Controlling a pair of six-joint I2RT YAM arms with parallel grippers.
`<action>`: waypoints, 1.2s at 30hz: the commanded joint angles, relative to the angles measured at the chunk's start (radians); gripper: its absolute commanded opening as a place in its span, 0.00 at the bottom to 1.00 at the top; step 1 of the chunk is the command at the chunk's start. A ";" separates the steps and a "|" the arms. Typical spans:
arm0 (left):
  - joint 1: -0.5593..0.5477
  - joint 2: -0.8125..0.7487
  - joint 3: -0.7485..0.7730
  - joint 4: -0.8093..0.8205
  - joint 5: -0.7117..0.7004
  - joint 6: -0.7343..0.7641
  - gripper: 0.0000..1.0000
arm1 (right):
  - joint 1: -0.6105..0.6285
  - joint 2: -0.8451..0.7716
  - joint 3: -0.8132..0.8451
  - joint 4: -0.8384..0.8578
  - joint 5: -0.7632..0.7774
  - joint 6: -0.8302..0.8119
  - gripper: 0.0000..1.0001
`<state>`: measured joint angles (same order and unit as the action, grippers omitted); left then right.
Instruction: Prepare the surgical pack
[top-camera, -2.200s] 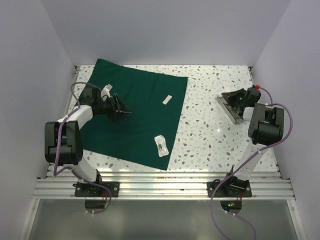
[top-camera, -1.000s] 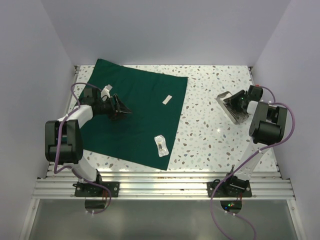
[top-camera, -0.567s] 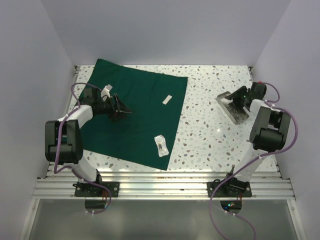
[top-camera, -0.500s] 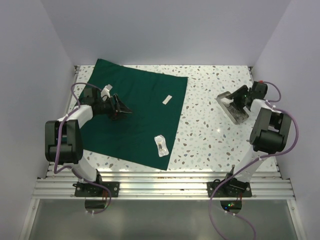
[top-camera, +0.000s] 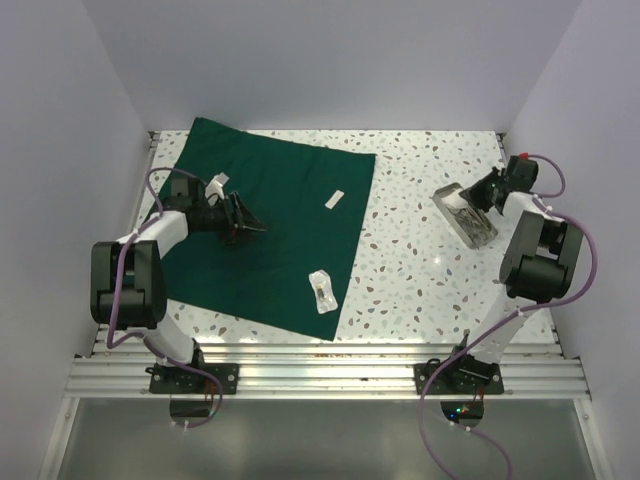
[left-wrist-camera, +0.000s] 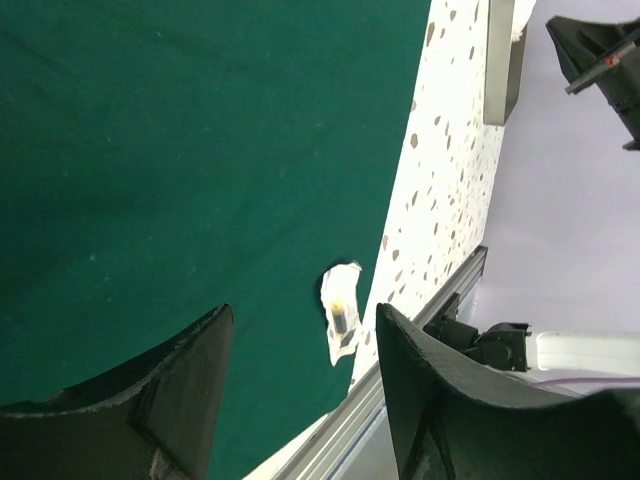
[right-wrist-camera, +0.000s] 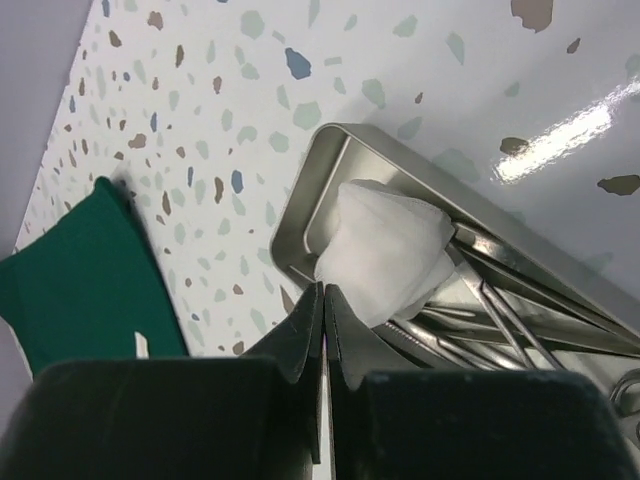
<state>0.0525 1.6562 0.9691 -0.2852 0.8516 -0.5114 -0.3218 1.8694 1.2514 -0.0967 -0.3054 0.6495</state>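
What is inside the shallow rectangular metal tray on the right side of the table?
The shallow rectangular metal tray holds a folded white gauze pad lying over several thin steel instruments. The pad covers one end of them, and the shut right gripper hides part of the tray's right long side.

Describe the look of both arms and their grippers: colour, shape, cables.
The left arm and right arm have white tubular links and bulky black joint housings, with purple cables looping alongside. The left gripper and right gripper each have two matte black, tapering fingers.
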 joint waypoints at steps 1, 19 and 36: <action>-0.028 -0.042 0.013 -0.066 -0.008 0.040 0.63 | -0.005 0.045 0.002 0.064 -0.027 0.013 0.00; -0.316 0.008 0.129 -0.299 -0.100 0.234 0.68 | 0.104 -0.130 0.042 -0.208 0.101 -0.022 0.50; -0.520 0.105 0.040 -0.132 -0.154 -0.024 0.52 | 0.596 -0.734 -0.213 -0.618 0.114 -0.178 0.72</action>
<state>-0.4541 1.7397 1.0256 -0.5159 0.7002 -0.4591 0.2729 1.2518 1.0863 -0.6067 -0.1749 0.4976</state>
